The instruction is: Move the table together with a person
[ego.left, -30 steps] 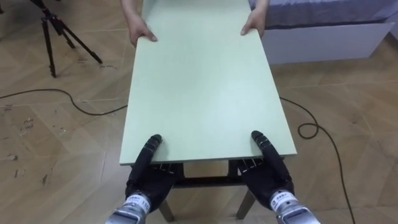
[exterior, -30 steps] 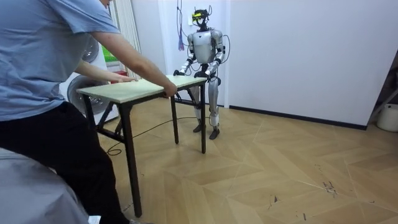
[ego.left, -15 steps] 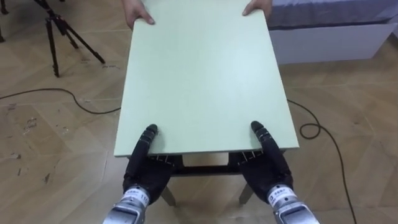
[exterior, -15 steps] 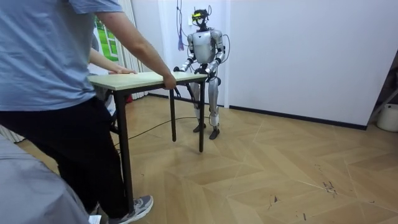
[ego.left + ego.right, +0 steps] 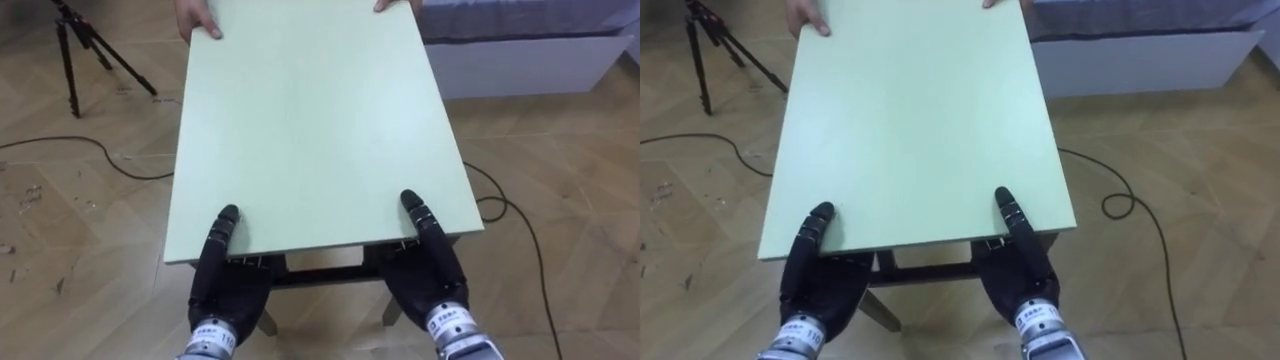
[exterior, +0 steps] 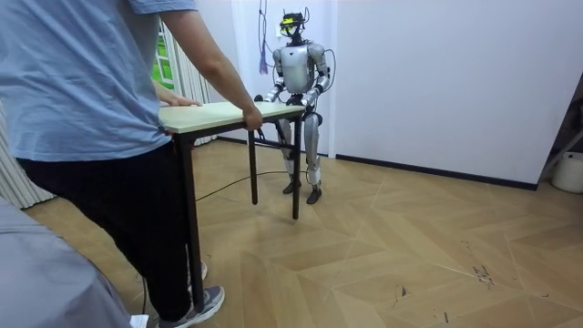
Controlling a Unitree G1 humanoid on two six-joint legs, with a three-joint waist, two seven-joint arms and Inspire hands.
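The table has a pale green top on dark legs, and it stretches from the robot away to the far side. The left hand clasps the near edge close to the near left corner: its thumb lies flat on the top and its fingers go beneath the board. The right hand grips the same edge close to the near right corner in the same way, thumb above and fingers below.

Partway along the table, a person's hand rests on the left long edge and the other hand on the right long edge. In the room view the person, in a blue shirt, stands at the near end of the table, and the robot stands at its far end, near a white wall.

A bed with a white frame is at the far right, just beside the far right corner of the table. A black tripod stands at the far left, well apart from the left edge. Bare wooden floor lies along both long edges. In the room view, the floor on the room view's right is wide open as far as the wall.
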